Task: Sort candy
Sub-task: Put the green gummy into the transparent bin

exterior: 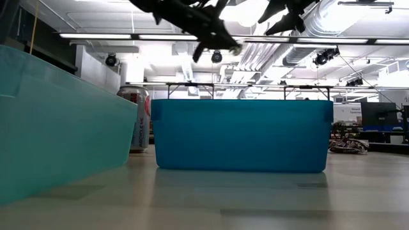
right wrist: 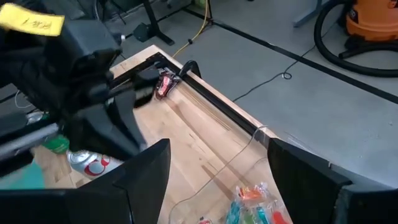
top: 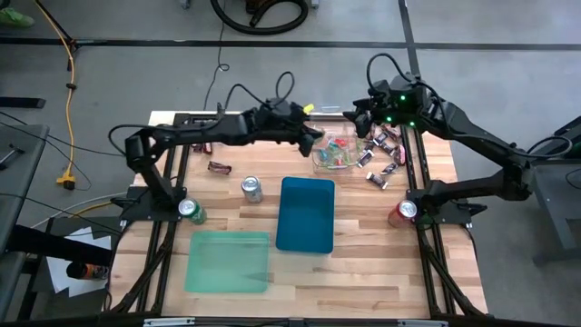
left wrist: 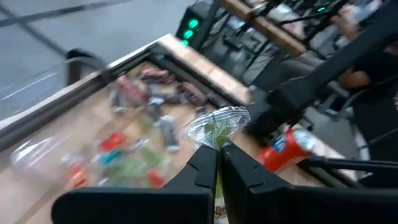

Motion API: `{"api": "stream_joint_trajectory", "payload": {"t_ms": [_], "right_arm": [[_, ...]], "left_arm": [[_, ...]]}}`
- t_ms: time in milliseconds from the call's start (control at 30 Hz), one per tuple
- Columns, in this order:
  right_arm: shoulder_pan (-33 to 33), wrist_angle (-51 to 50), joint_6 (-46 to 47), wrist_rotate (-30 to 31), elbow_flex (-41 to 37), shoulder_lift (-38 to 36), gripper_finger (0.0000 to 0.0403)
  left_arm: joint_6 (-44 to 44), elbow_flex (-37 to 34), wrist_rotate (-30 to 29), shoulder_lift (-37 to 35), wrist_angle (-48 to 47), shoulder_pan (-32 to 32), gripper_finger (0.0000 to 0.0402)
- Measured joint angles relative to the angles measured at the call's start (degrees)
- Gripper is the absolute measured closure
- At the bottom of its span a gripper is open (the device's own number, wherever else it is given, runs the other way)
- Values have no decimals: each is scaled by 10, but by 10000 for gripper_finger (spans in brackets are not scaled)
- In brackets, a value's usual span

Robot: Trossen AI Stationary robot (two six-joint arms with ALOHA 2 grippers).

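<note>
Bright red, green and blue candy lies in a clear tray (top: 336, 151) near the middle of the table's far edge, and dark wrapped candy pieces (top: 383, 156) lie on the wood beside it. Red-brown bars (top: 220, 167) rest on the far left. My left gripper (top: 317, 138) hovers at the tray's left edge, shut on a green candy (left wrist: 217, 129) in a clear wrapper. Above the tray's far side, my right gripper (top: 361, 116) stands open with nothing between its fingers (right wrist: 149, 174). In the low view both grippers hang high above the blue bin (exterior: 241, 134). My left gripper pinches the green candy between its two fingertips (left wrist: 205, 158). The clear twisted wrapper end (left wrist: 227, 118) fans out past the tips. The fingers slant down from the table's left. The candy is lifted clear of the table and the tray.
A blue bin (top: 306, 213) stands mid-table, with a pale green bin (top: 229, 262) near the front left. A silver can (top: 251, 188), a green can (top: 191, 211) and a red can (top: 404, 212) stand around them. Bare wood lies at the front right.
</note>
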Motion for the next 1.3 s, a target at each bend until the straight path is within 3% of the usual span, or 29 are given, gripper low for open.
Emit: {"api": "stream_joint_trajectory", "payload": {"t_ms": [400,667,867,1033,1300], "right_arm": [[0,1,1,21,0,0,139],[0,1,13,22,0,0,139],[0,0,32,23,0,0,139],[0,1,37,23,0,0,139],[0,0,45,23,0,0,139]], "left_arm": [[85,16,-9,86,141,-31,401],[135,15,-101,141,144,-24,402],[116,15,-111,169,136,-13,396],[130,15,-113,169,112,-9,353],[116,15,-109,164,94,-9,229]]}}
